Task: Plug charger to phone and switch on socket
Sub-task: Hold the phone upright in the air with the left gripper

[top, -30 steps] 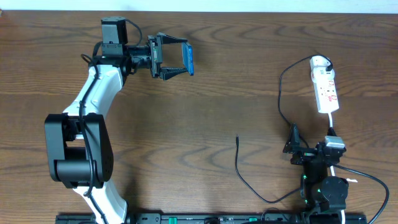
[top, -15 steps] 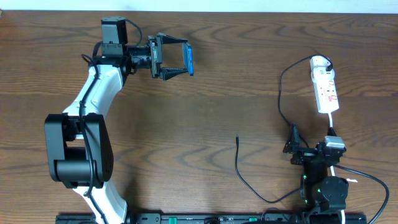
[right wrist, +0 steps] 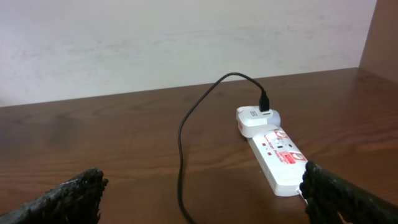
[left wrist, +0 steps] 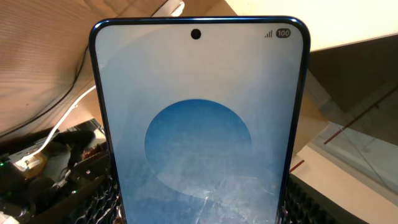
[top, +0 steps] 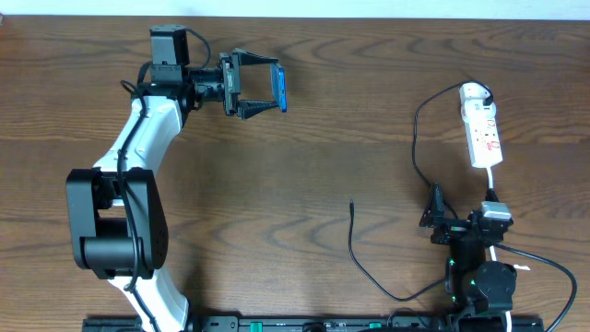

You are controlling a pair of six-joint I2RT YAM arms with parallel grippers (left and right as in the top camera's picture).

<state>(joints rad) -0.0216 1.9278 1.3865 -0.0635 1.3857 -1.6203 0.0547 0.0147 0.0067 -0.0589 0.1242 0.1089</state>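
my left jaws: clamped on phone [top: 279, 88], upper left | my right jaws: spread wide, empty, lower right | charger [top: 351, 210] tip loose on worktop [top: 277, 203], lower centre | socket [top: 482, 131] upper right

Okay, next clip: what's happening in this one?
The left gripper grips the phone at the back left of the table, with the screen lit. The right gripper sits open and empty near the front right. The charger is plugged in at the far end of the socket, but its connector tip lies loose on the wood, well away from the phone. Nothing is plugged into the phone yet. The switch position cannot be made out.
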